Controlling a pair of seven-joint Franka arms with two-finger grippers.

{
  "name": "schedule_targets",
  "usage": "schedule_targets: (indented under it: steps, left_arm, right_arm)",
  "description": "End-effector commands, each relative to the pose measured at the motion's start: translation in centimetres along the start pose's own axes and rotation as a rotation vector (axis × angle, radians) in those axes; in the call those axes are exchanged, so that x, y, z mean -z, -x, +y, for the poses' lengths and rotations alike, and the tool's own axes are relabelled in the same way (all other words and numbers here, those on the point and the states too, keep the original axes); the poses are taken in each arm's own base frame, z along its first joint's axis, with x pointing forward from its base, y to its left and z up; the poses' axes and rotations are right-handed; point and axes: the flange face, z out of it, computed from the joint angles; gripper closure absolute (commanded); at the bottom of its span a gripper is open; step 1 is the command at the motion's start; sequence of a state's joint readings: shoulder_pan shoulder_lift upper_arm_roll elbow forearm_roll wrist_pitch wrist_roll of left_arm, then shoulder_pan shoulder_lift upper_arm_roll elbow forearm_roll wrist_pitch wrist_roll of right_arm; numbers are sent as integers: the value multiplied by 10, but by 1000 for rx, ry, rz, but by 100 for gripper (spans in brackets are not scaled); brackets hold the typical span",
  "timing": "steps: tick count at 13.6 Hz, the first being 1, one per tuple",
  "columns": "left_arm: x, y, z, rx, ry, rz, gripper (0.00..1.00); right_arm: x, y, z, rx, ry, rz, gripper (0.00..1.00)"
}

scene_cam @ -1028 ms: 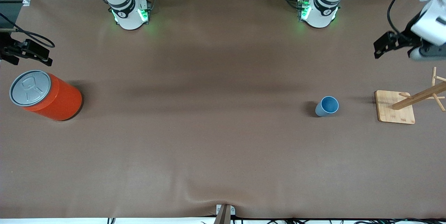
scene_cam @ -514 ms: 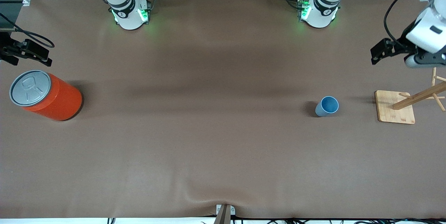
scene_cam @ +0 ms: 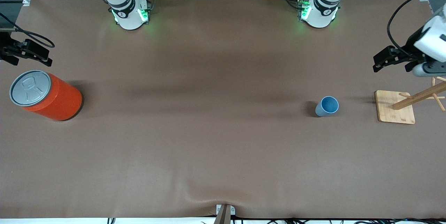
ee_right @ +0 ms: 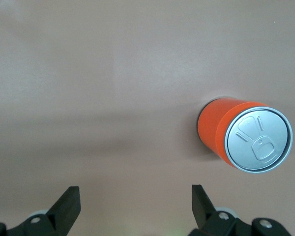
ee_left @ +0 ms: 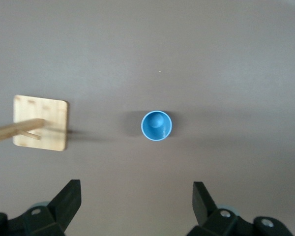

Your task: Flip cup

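The light-blue cup point(scene_cam: 327, 106) stands upright, mouth up, on the brown table toward the left arm's end. It also shows from above in the left wrist view point(ee_left: 156, 126), with its darker blue inside visible. My left gripper point(scene_cam: 377, 63) hangs open and empty in the air near the table's end, apart from the cup; its own view point(ee_left: 136, 196) shows its jaws wide apart. My right gripper point(scene_cam: 45, 56) is open and empty above the right arm's end of the table, near the can; its own view point(ee_right: 135, 199) shows the same.
A big orange-red can point(scene_cam: 47, 95) with a grey pull-tab lid stands at the right arm's end, also in the right wrist view point(ee_right: 236, 135). A wooden peg stand on a square base point(scene_cam: 395, 107) sits beside the cup, also in the left wrist view point(ee_left: 42, 123).
My left gripper has drifted a little closer to the wooden stand. The cup, the can and the right arm have not moved.
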State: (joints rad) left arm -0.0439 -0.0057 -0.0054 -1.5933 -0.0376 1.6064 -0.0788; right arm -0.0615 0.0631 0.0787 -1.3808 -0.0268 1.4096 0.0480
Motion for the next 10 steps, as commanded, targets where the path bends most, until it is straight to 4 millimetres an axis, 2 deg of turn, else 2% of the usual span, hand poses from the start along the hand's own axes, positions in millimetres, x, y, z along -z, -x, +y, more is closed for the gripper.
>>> schedule_targets:
  steps: [1, 4, 10]
  left_arm:
    - [4, 2, -7, -3, 31, -9, 0]
    - [6, 3, 0, -18, -25, -2, 0]
    - [5, 3, 0, -26, -24, -3, 0]
  right_arm:
    - [5, 1, -2, -15, -5, 8, 0]
    - [5, 1, -2, -15, -5, 8, 0]
    - [5, 1, -2, -15, -6, 8, 0]
